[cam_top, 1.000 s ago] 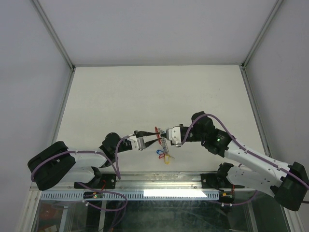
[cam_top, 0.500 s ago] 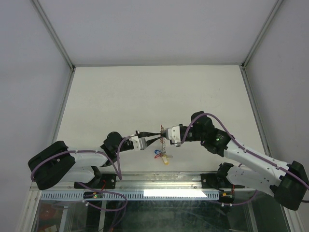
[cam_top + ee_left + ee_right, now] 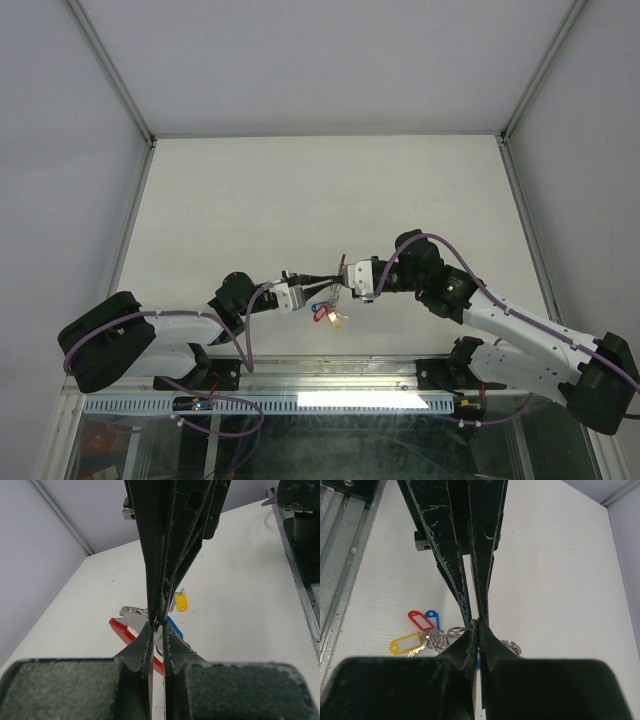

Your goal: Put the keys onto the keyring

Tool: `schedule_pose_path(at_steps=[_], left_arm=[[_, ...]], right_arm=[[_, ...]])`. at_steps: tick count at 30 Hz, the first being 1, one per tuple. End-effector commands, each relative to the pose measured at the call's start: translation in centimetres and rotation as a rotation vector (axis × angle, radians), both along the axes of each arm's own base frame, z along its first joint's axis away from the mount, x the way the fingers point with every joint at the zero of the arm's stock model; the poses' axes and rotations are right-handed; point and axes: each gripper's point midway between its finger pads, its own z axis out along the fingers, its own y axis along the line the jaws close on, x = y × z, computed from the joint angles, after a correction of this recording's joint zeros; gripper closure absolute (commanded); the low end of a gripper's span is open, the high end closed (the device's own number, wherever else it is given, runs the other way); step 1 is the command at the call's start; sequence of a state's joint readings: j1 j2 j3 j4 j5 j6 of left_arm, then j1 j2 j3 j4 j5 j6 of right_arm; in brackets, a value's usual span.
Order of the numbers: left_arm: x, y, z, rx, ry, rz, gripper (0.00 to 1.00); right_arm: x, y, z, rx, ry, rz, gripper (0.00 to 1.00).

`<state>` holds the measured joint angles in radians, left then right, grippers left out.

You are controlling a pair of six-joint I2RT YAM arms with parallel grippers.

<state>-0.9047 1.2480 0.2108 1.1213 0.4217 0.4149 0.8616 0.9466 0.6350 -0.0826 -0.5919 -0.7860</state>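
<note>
**Two arms meeting tip to tip above a white counter (image 3: 300, 190).** All positions are given relative to the left gripper (image 3: 157, 626), which reaches in from the left. Its jaws are drawn almost together, with only a hairline slit between the dark fingers. What lies in that slit, if anything, cannot be made out.

The right gripper (image 3: 477, 624) comes from the opposite side. Its tips touch those of the left gripper, so all four fingers converge on one spot. Its jaws are likewise pressed together, and what they pinch is not visible.

The keyring (image 3: 126, 632) appears in the left wrist view as a red curved arc just beside the left gripper's tips. It lies on their left and runs down behind the left finger. A silvery metal piece sits at the arc's upper end. Whether the arc is clamped by either gripper or merely lies against the fingers cannot be told. From above, only a thin red sliver shows on the far side of the left gripper's tips.

The keys (image 3: 436, 637) form a loose cluster of small silvery rings and blades just beside the left gripper's tips, on the side nearer the arm bases. Three plastic tags fan out from the cluster:
- the yellow tag (image 3: 407, 644), farthest from the tips;
- the red tag (image 3: 420, 620);
- the blue tag (image 3: 432, 618), touching the red tag and closer to the left gripper's fingers.

One further ring (image 3: 510, 647) shows on the other side of the fingers. Whether the cluster rests on the counter or hangs above it cannot be told.
</note>
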Motion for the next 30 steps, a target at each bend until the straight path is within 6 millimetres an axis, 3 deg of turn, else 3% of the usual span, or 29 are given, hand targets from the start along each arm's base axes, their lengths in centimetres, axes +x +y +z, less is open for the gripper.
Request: schedule_pose_path(at_steps=[1,6,11,16,22,30], left_arm=[[0.0,0.0,2.2,-0.048,-0.083,0.013,1.00],[-0.1,0.2,2.1,-0.050,-0.091,0.012,1.00],[-0.1,0.2,2.1,-0.052,-0.090,0.010,1.00],[-0.1,0.3,2.0,-0.051,-0.085,0.016,1.00],[-0.2,0.6,1.7,-0.051,-0.083,0.021,1.00],[-0.9,1.2,1.9,-0.080,-0.102,0.002,1.00]], right_arm=[[-1.3,1.0,2.6,0.069,-0.001,0.078,1.00],[-1.3,1.0,2.8,0.071,0.016,0.068,0.99],[-1.0,0.8,2.8,0.087,0.021,0.042,0.85],[-0.9,0.5,3.1,0.094,0.012,0.024,0.82],[-1.2,-1.1,3.8,0.085,-0.038,-0.014,0.68],[-1.2,-2.7,1.0,-0.059,-0.024,-0.031,0.67]])
